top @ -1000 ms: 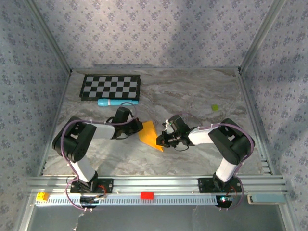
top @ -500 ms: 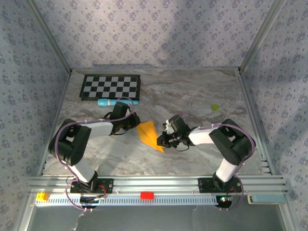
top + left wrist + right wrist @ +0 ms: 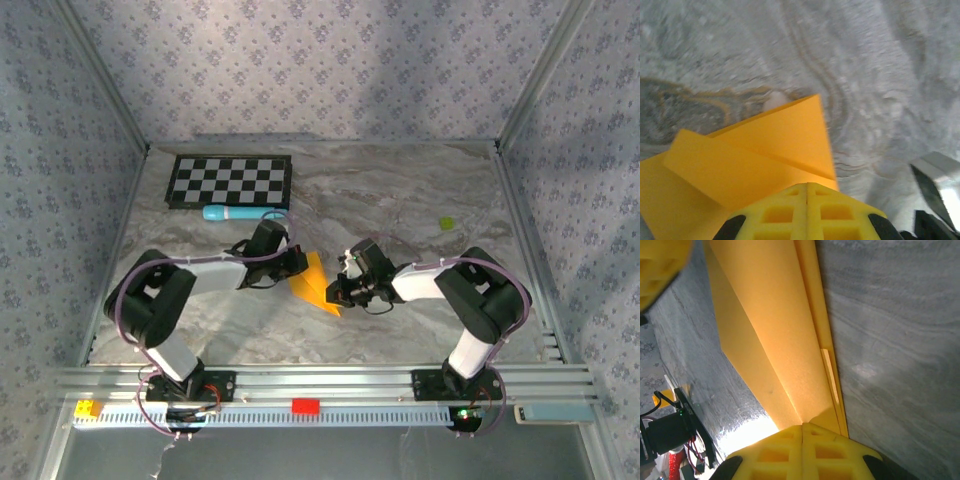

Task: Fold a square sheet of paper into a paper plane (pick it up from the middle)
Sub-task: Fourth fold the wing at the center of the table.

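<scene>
The square sheet of paper [image 3: 313,283] is a creased orange wedge at the table's middle, lying between my two grippers. My right gripper [image 3: 337,290] is shut on its right end; in the right wrist view the folded layers [image 3: 775,335] run straight into the closed yellow fingertips [image 3: 802,426]. My left gripper [image 3: 297,262] is shut, and its tips sit over the paper's left edge. In the left wrist view the paper's overlapping flaps [image 3: 770,145] pass under the closed tips [image 3: 807,186]. Whether those tips pinch the paper is hidden.
A black-and-white checkerboard [image 3: 230,181] lies at the back left with a light-blue cylinder [image 3: 240,212] just in front of it. A tiny yellow-green bit [image 3: 447,224] sits at the right. Metal frame posts and patterned walls close in the table; a rail [image 3: 320,385] runs along the near edge.
Half a second ago the left gripper had drawn back to the left and the paper showed wider. It has now come back right onto the paper's left edge. The right arm has stayed still.
</scene>
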